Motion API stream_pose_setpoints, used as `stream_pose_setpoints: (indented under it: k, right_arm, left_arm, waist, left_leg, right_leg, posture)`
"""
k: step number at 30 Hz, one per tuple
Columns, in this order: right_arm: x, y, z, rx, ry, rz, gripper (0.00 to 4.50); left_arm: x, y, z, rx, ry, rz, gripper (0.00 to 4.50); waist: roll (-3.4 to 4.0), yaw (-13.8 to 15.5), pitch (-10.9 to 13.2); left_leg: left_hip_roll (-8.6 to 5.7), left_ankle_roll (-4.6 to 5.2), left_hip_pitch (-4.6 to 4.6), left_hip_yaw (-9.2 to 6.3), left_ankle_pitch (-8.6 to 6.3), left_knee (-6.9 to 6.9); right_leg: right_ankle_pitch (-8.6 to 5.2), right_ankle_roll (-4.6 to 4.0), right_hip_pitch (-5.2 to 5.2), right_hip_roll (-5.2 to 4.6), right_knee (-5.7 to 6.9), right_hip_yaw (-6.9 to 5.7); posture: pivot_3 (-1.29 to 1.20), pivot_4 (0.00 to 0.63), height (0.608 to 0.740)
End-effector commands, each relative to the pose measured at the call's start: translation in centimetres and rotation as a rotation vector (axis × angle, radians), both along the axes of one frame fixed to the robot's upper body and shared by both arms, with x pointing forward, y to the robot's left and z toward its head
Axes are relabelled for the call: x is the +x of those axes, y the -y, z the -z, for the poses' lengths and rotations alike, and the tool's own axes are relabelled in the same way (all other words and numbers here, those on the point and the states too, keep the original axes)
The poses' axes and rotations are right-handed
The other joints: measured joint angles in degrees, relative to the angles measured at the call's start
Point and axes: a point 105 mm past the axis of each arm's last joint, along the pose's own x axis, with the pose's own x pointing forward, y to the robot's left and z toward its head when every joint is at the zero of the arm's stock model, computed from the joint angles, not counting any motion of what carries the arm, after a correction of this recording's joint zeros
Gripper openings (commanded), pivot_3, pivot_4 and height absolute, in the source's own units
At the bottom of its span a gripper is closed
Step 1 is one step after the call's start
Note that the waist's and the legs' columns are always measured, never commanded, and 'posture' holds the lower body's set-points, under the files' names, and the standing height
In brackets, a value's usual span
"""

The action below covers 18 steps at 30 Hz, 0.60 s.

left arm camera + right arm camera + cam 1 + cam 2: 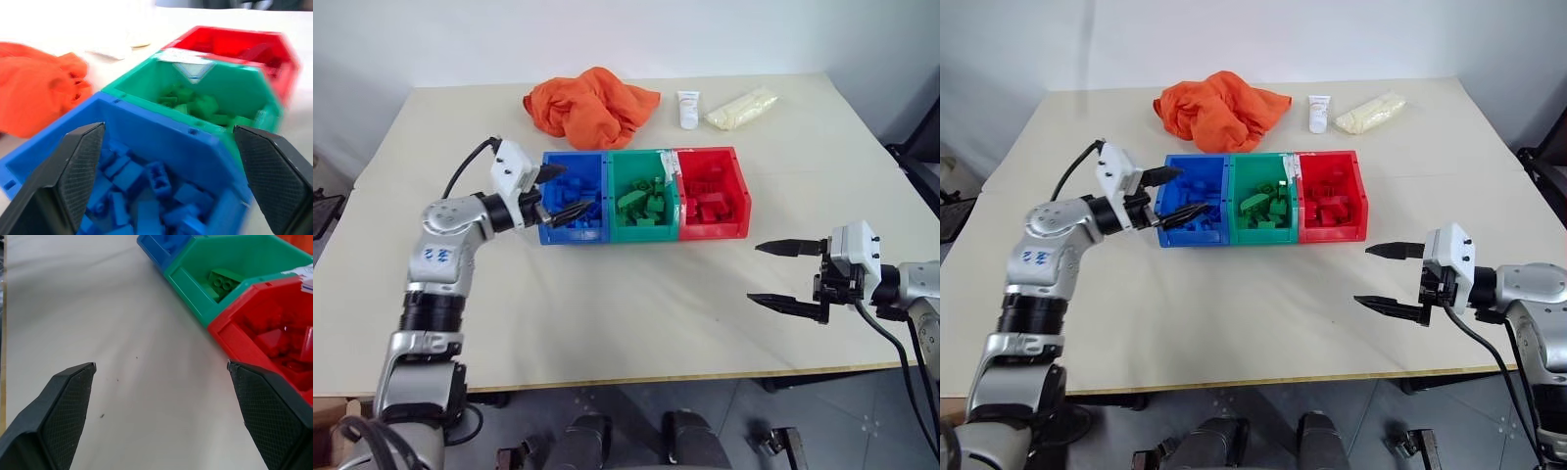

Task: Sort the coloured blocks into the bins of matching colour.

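Left wrist view: open, empty left end effector (168, 161) hovers over blue bin (161, 134) of blocks (146, 188).

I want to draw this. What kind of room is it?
Probably a robot test room: a plain table against a bare white wall, with joined sorting bins full of toy blocks.

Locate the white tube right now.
In the left eye view the white tube stands at the table's far edge, between the orange cloth and a pale packet, behind the red bin.
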Motion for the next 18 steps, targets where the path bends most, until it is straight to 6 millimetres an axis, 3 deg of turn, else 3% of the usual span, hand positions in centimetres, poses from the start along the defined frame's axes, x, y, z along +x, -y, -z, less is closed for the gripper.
stream_pose_setpoints:
  k: [1,7,14,18]
  right_arm:
    - [0.3,0.6,-1.2,-0.025,0.054,-0.018,4.50]
    - [1.2,2.3,-1.3,-0.091,0.035,-0.052,4.50]
    - [3.2,3.5,-1.9,-0.099,0.036,-0.068,4.50]
    - [4.1,3.8,-2.3,-0.069,0.046,-0.054,4.50]
  left_arm:
    - [-3.0,-1.2,-0.7,-0.011,-0.019,0.091,4.45]
    - [-7.4,-4.7,2.5,0.081,-0.156,0.165,4.45]
    - [-8.6,-9.6,3.4,0.136,-0.146,0.061,4.45]
    - [-8.4,-9.9,2.9,0.089,-0.127,0.057,4.45]
  waist:
    - [0.01,-0.15,0.00]
    - [0.04,-0.83,-0.01]
    - [0.10,-0.77,0.01]
    - [0.12,-0.82,0.02]
  left_leg:
    - [0.00,0.00,0.00,0.01,0.00,0.01]
    - [0.02,0.00,0.03,-0.02,0.00,-0.05]
    - [0.02,0.00,0.03,-0.06,-0.02,-0.07]
    - [0.02,-0.01,0.02,-0.09,-0.03,-0.07]
  right_leg:
    - [0.00,0.00,0.00,0.00,-0.01,0.01]
    - [0.00,-0.01,0.03,-0.01,-0.03,0.06]
    - [-0.01,-0.03,0.07,-0.04,-0.13,0.09]
    - [-0.01,-0.03,0.06,-0.04,-0.12,0.07]
  posture:
    - [0.00,0.150,0.740]
    - [0.00,0.150,0.740]
    - [0.00,0.150,0.740]
    - [0.00,0.150,0.740]
